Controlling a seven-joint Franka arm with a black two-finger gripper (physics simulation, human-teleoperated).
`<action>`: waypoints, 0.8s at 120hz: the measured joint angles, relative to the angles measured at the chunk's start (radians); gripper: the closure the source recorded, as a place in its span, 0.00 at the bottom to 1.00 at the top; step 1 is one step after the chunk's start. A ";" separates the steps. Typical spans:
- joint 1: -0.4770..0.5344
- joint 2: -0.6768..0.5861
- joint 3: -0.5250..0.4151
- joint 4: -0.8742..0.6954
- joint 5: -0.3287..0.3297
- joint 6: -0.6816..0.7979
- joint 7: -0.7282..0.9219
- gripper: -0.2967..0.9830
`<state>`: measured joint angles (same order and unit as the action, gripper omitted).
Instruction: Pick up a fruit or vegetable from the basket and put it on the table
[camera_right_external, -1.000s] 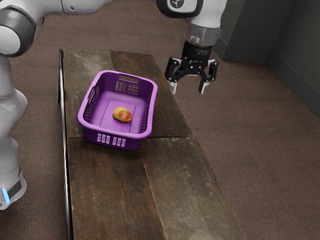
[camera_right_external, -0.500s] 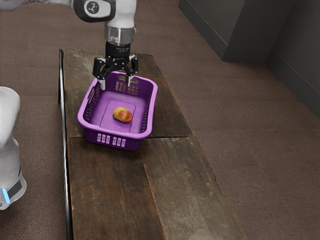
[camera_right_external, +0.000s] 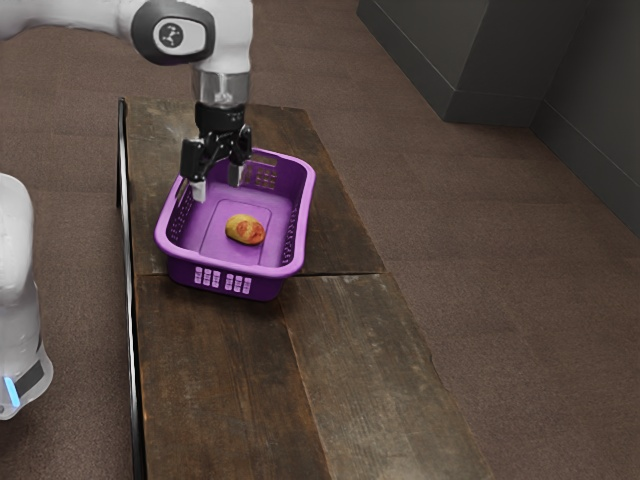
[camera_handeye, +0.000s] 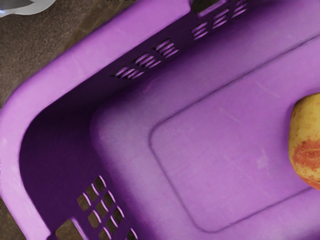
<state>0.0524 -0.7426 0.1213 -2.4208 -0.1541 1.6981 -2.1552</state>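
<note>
Over the far left part of the purple basket (camera_right_external: 277, 271), my gripper (camera_right_external: 217, 186) hangs open, its two fingers apart with nothing between them. A yellow and red fruit or vegetable (camera_right_external: 245, 229) lies on the basket floor, lower than the fingertips and off toward the exterior view's right. In the wrist view the same yellow and red piece (camera_handeye: 307, 142) is partly cut off by the picture's edge, and the basket (camera_handeye: 90, 60) shows its rim, slotted walls and floor.
The basket stands on a dark wooden table (camera_right_external: 330, 370), whose bare planks extend toward the exterior view's bottom. Its walls rise around the fruit on all sides. A dark grey wall block (camera_right_external: 440, 60) stands beyond the table.
My gripper has swung from beyond the table's right edge in the exterior view leftward to above the basket, then slightly farther left, turning as it went. Basket and fruit have stayed put.
</note>
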 joint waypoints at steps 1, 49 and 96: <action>0.002 -0.003 0.000 -0.005 -0.001 0.001 -0.004 0.23; 0.078 -0.029 0.112 -0.085 0.021 0.036 -0.100 0.23; -0.029 0.208 0.314 0.067 0.150 0.075 -0.023 0.23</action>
<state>0.0238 -0.5351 0.4351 -2.3535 -0.0043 1.7732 -2.1783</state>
